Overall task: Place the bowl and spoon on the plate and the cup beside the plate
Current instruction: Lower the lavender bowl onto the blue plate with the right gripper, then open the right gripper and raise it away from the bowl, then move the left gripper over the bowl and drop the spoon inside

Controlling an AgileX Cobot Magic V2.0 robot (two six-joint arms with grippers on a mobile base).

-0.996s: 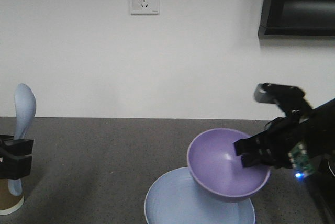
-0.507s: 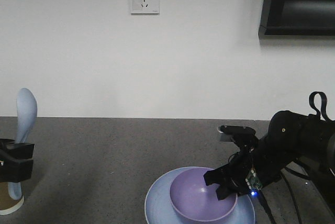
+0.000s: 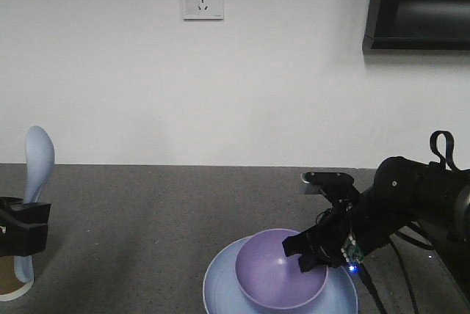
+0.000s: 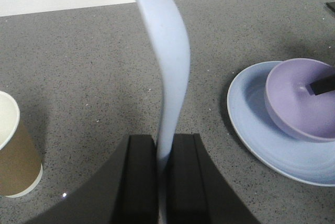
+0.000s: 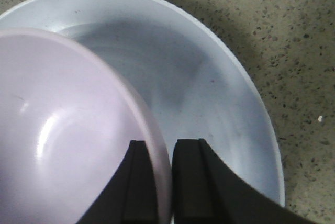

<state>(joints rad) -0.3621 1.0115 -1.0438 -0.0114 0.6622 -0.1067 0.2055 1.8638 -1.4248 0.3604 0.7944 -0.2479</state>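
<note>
From my station I had the right gripper (image 5: 163,145) clamped on the rim of the bowl (image 3: 283,277), one finger inside and one outside, and the bowl was down on the plate (image 4: 251,114), sitting off toward one side of it rather than dead centre; I could not tell whether its foot lay fully flat or was a little tipped. The left gripper (image 4: 162,140) was pinched on the handle of the spoon (image 4: 167,62), which stood upright with the scoop on top, above the bench (image 4: 78,51). The cup (image 4: 15,156) stood on the bench just beside that arm and well apart from the plate. My worry was the release: if the fingers opened while the bowl was tilted, it could rock or skate across the smooth plate, and if the inner finger caught the rim on the way out it could drag the bowl off the edge. The spoon was held only by the middle of its handle, so I judged it could swing in the grip during a fast move, and the light paper cup so close to the left arm looked easy to knock over
</note>
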